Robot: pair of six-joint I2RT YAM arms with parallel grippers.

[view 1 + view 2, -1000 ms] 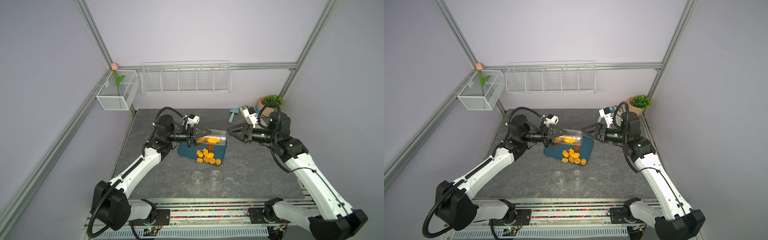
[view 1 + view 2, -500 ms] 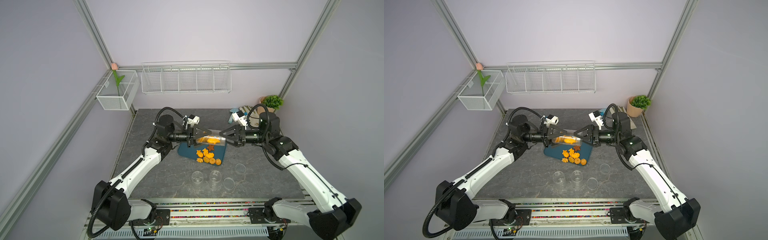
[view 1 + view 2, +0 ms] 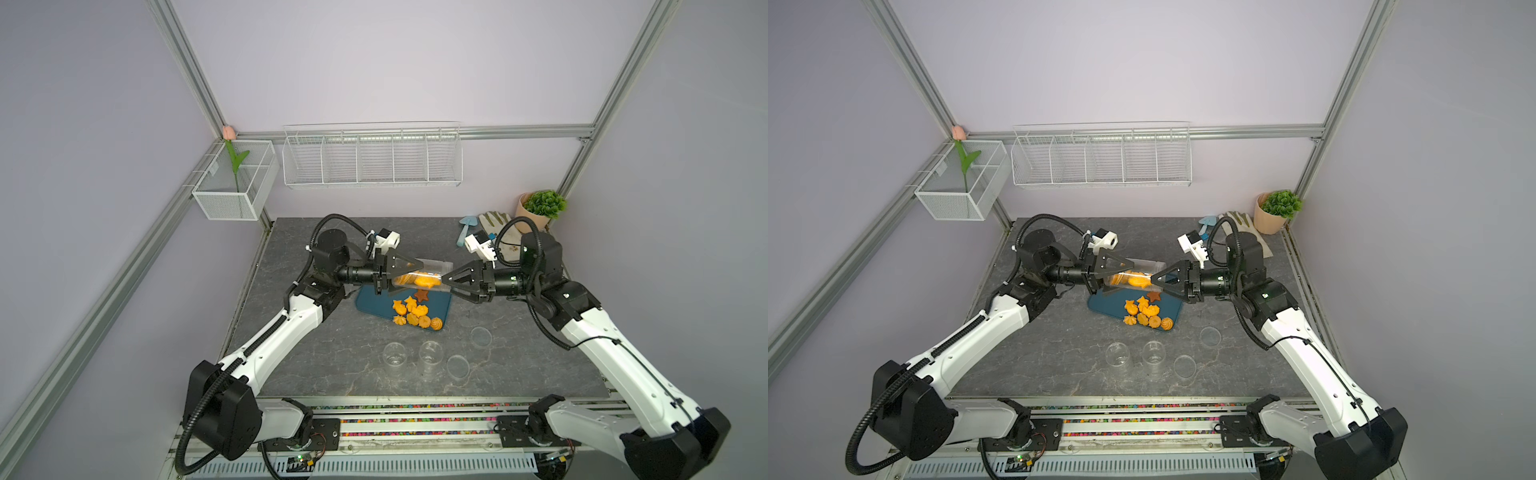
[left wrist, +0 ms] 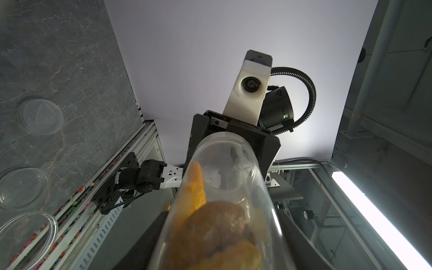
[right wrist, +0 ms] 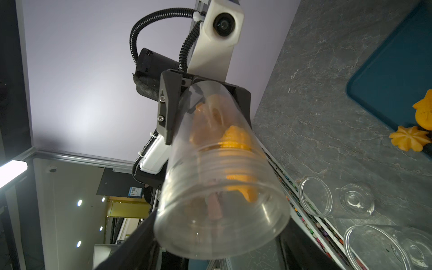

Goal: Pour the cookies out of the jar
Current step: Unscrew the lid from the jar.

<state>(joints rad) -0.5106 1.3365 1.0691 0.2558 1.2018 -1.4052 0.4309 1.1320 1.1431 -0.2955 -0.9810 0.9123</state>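
My left gripper (image 3: 409, 276) (image 3: 1121, 276) is shut on the clear jar (image 3: 432, 268) (image 3: 1144, 268), which it holds lying level above the dark blue tray (image 3: 370, 301). Orange cookies (image 3: 424, 281) remain inside the jar. Several more cookies (image 3: 413, 311), one of them a brown star (image 3: 422, 295), lie on the tray. From the other side, my right gripper (image 3: 448, 284) (image 3: 1158, 284) has its jaws on both sides of the jar's threaded end. In the right wrist view that end of the jar (image 5: 222, 187) fills the gap between the dark fingers (image 5: 145, 236). The left wrist view looks along the jar (image 4: 224, 177).
Two empty clear jars (image 3: 394, 357) (image 3: 430, 356) and two clear lids (image 3: 481, 336) (image 3: 457, 365) stand in front of the tray. At the back right are a potted plant (image 3: 540, 208), a glove (image 3: 494, 220) and a blue scoop (image 3: 465, 230). Wire baskets hang on the back wall.
My right arm has moved left to the jar, and its jaws have come around the jar's end and narrowed. The left arm and the jar have stayed still.
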